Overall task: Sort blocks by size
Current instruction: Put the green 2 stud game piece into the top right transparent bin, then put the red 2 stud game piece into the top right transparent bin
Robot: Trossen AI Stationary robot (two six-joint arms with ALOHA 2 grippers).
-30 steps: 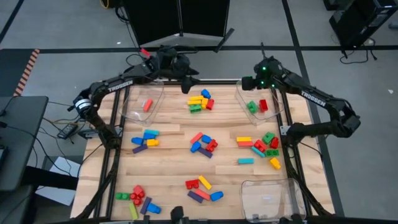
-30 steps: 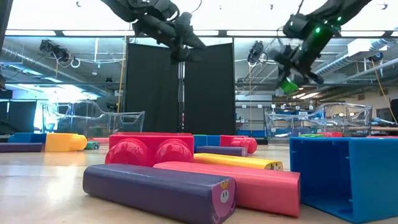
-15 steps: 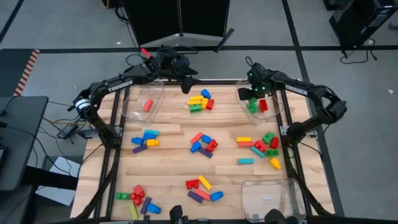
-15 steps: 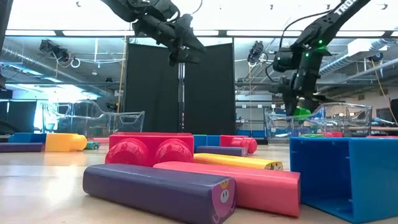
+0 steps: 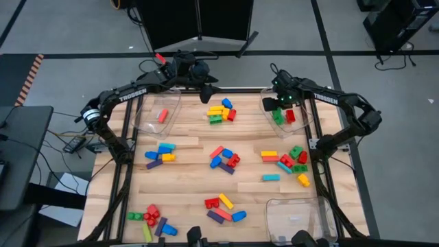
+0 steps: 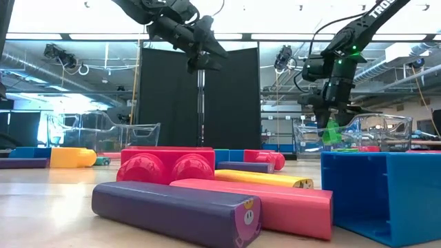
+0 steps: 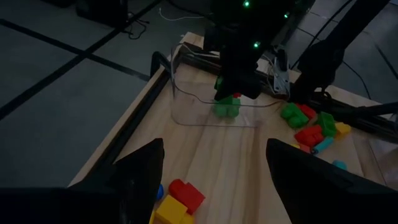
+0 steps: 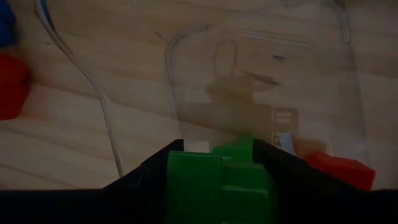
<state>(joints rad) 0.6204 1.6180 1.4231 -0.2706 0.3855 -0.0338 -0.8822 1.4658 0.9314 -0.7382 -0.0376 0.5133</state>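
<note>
My right gripper (image 5: 278,105) hangs over the clear bin (image 5: 306,122) at the table's far right, shut on a green block (image 8: 214,183). In the low view the block (image 6: 332,131) shows below the fingers, about level with the bin's rim. Another green block (image 5: 278,118) and a red one (image 5: 290,115) lie on the bin's floor. My left gripper (image 5: 206,93) waits open, high over the far middle of the table, with nothing between its fingers (image 7: 140,171). Clusters of coloured blocks (image 5: 223,159) lie over the table. My right gripper pinches the green block between its two fingers, one on each of two opposite sides (image 8: 177,180). The fingers come from above, pointing steeply down. The block is lifted clear, over the bin's floor.
A clear bin (image 5: 147,118) at the far left holds one red block (image 5: 162,115). A third clear bin (image 5: 295,218) stands at the near right. Block clusters lie at the far middle (image 5: 221,112), left (image 5: 160,154), right (image 5: 291,161) and near edge (image 5: 152,221).
My right gripper has gone down toward the far right bin and tipped to point more steeply downward, carrying the green block with it. For the last half second it has kept still.
</note>
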